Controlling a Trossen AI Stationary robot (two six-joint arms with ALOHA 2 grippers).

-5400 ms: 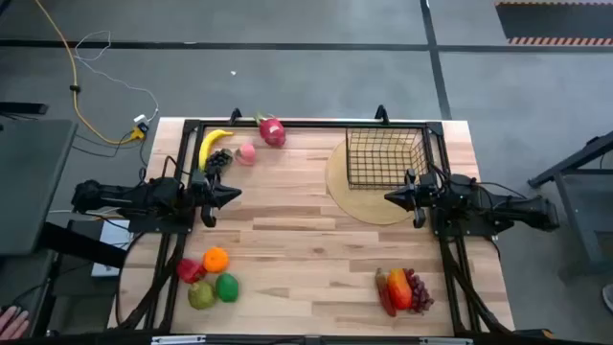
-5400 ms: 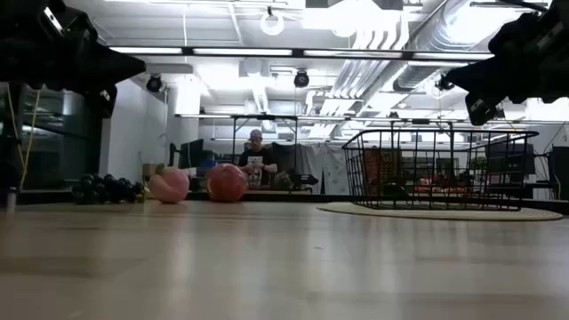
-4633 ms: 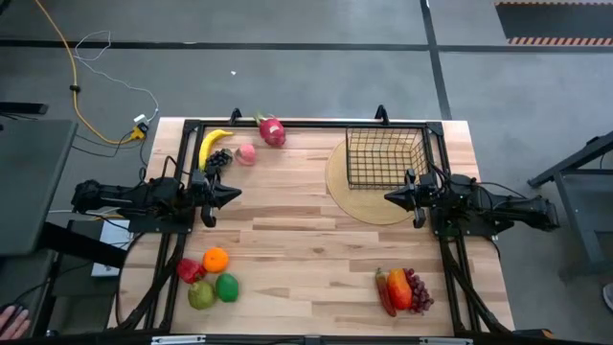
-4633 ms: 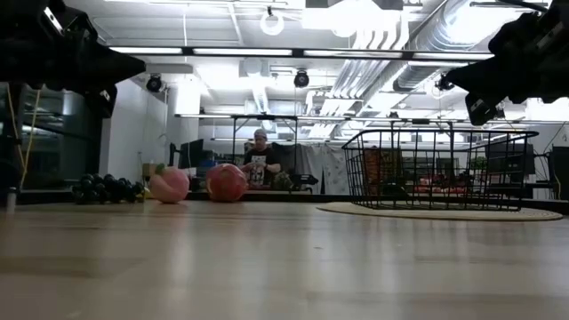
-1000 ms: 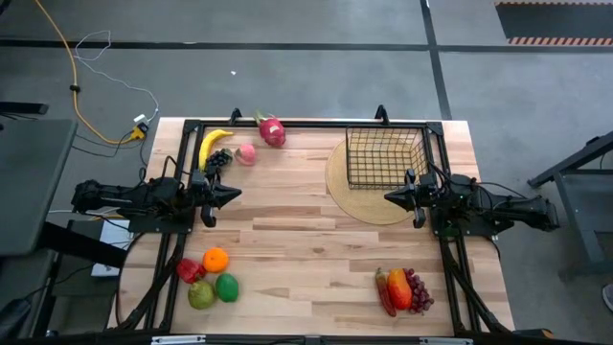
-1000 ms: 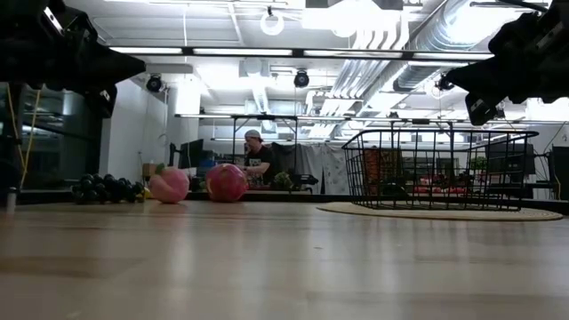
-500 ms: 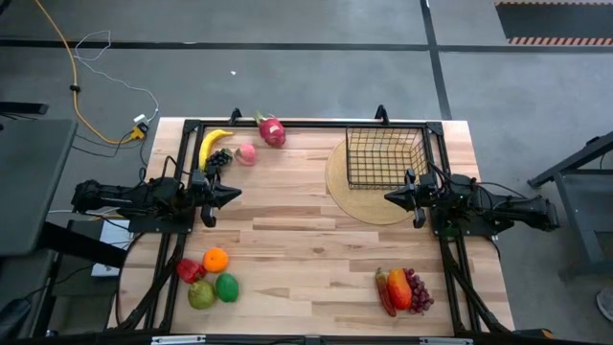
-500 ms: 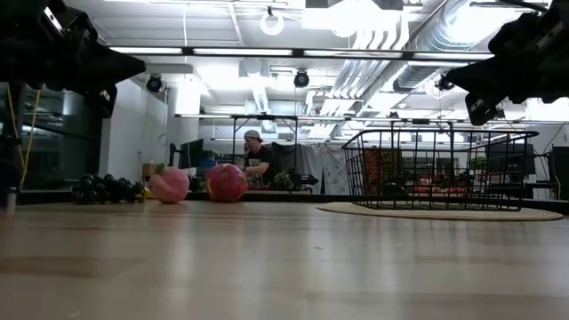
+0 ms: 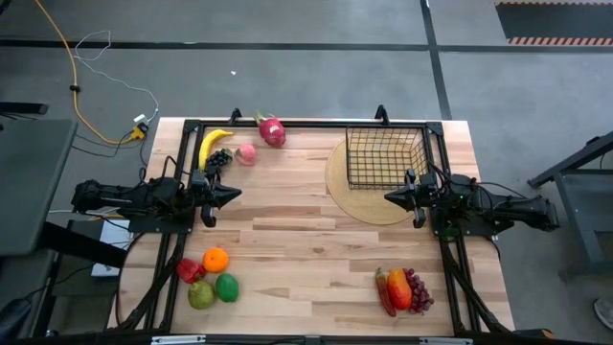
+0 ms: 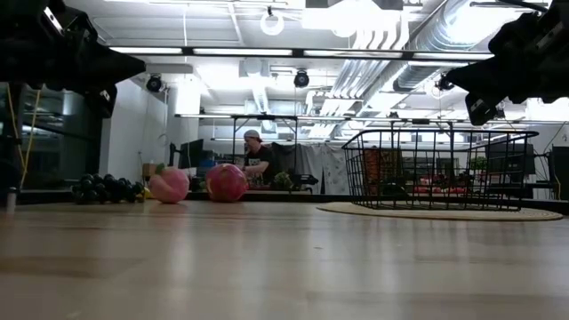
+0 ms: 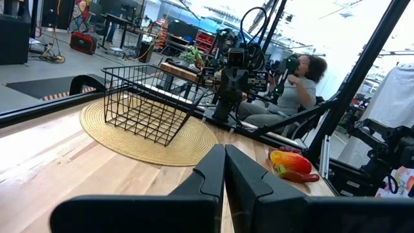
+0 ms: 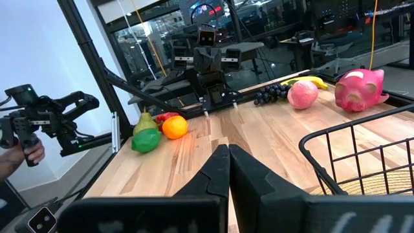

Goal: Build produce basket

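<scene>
The black wire basket (image 9: 385, 159) stands empty on a round tan mat (image 9: 359, 196) at the far right. The produce lies in three groups on the table: banana (image 9: 213, 144), dark grapes (image 9: 218, 160), peach (image 9: 246, 153) and dragon fruit (image 9: 272, 130) at the far left; orange (image 9: 215, 259), red pepper (image 9: 190, 270), pear (image 9: 200, 295) and lime (image 9: 227, 287) at the near left; mango, chili pepper and red grapes (image 9: 402, 289) at the near right. My left gripper (image 9: 236, 194) is shut at the left edge, above the table, pointing level at the right one. My right gripper (image 9: 388, 197) is shut at the right edge, beside the mat.
A black frame (image 9: 287, 123) runs along the table's far edge and down both sides. People (image 11: 299, 81) are in the room beyond the table. Bare wood (image 9: 306, 230) lies between the two grippers across the table's middle.
</scene>
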